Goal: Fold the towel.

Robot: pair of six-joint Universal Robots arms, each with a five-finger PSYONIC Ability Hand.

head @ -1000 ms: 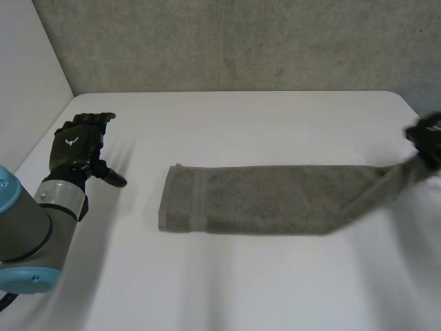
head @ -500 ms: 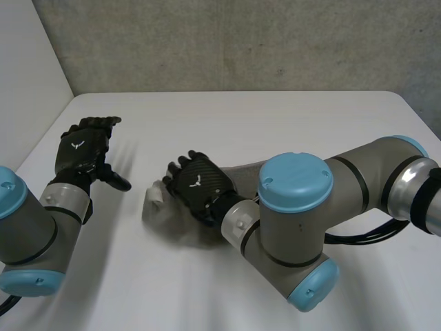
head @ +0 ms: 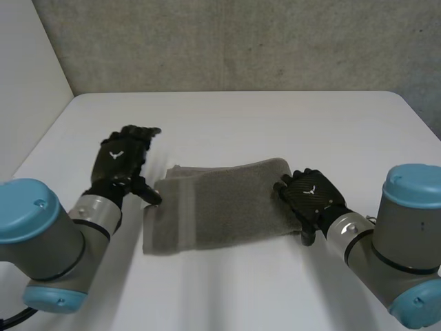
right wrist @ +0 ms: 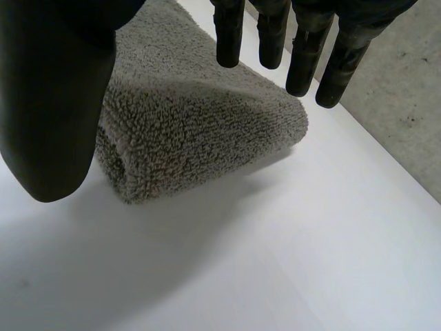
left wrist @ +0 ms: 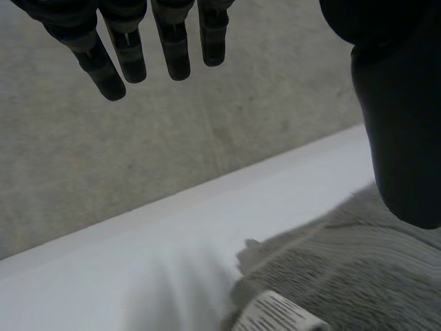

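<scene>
A grey towel lies folded double in the middle of the white table. My left hand hovers at its left end, open, with the thumb close over the edge. In the left wrist view, its fingers are straight, and the towel with a white label lies below the thumb. My right hand sits at the towel's right, folded end, open and holding nothing. The right wrist view has straight fingers above the rounded fold of the towel.
A grey wall runs behind the table's far edge, and a white wall stands at the left. Bare tabletop surrounds the towel on all sides. Both arms reach in from the near corners.
My right hand carried the towel's right end over to the left, let go and drew back right, leaving the towel folded double. My left hand moved right to the towel's left end.
</scene>
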